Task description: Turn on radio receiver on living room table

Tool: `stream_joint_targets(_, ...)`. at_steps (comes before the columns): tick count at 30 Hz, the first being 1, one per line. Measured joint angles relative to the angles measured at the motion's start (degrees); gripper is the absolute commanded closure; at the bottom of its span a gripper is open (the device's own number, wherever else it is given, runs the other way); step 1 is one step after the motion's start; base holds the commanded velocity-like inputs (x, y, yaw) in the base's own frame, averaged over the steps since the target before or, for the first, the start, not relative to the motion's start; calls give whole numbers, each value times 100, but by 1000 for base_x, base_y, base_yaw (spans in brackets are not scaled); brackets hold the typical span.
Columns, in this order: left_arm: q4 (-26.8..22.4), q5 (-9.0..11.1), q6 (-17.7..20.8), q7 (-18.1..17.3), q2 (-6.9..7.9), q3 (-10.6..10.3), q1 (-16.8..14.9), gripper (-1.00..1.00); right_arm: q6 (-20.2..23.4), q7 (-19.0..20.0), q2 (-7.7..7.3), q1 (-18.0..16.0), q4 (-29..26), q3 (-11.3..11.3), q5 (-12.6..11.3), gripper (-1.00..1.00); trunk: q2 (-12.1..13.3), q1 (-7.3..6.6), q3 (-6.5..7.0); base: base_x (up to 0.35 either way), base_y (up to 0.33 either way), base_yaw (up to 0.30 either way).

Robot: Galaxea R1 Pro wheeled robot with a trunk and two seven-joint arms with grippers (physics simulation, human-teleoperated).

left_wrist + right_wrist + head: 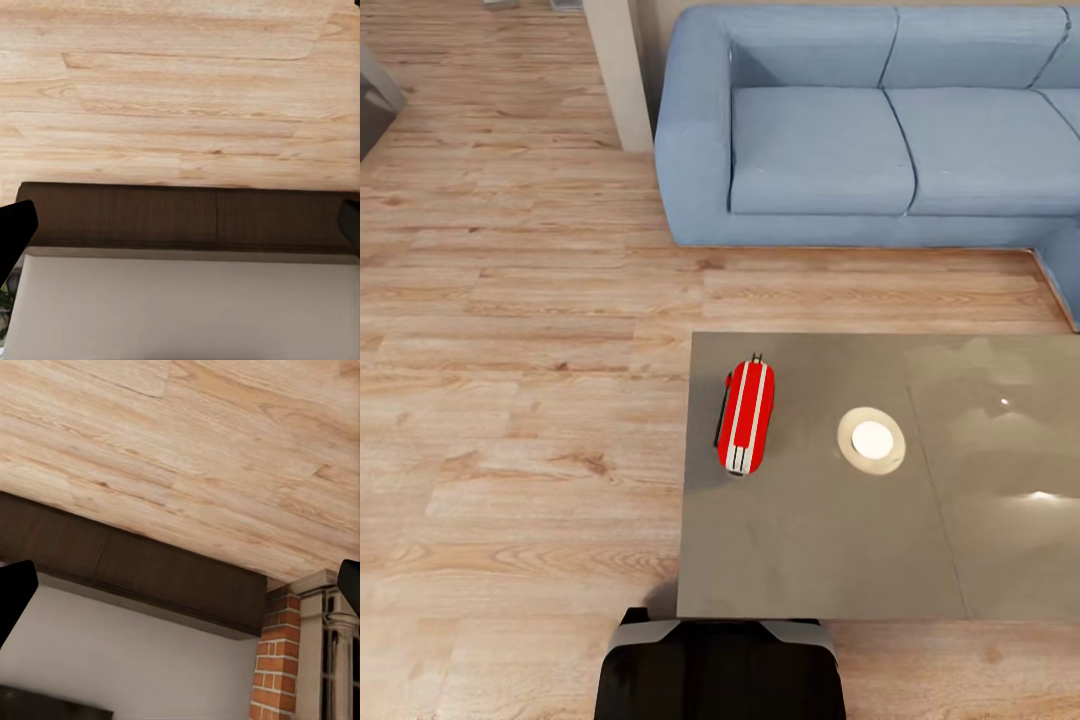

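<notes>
My left hand and right hand each show only as dark fingertips at the two side edges of their wrist views, spread wide apart with nothing between them, so both are open and empty, facing wooden floor, a dark skirting board and pale wall. In the head view my dark base sits at the bottom centre, touching the near edge of the table. The radio receiver lies on the table's left part, at the frame's middle, beside a round white glare. I judge the approach finished; next an arm must come forward and reach the radio's switch, which I cannot make out here.
</notes>
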Motion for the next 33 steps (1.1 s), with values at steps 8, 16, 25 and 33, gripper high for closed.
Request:
stream_joint_targets(8,0,0,0,0,-8,-7,0,-100,0,7,0,0,0,0,7,-100,0,0,-18,0,0,0)
stream_joint_targets(16,0,0,2,0,-19,-14,0,-100,-8,9,3,0,0,6,12,-100,0,0,-19,0,0,0)
stream_joint_targets(25,4,-15,33,2,-43,-18,0,-100,2,-60,22,0,0,15,82,-100,0,0,-19,0,0,0)
stream_joint_targets(33,-957,-29,60,-19,33,-73,-4,-100,23,-44,-36,11,-1104,197,115,-100,-1,1,-18,0,0,0)
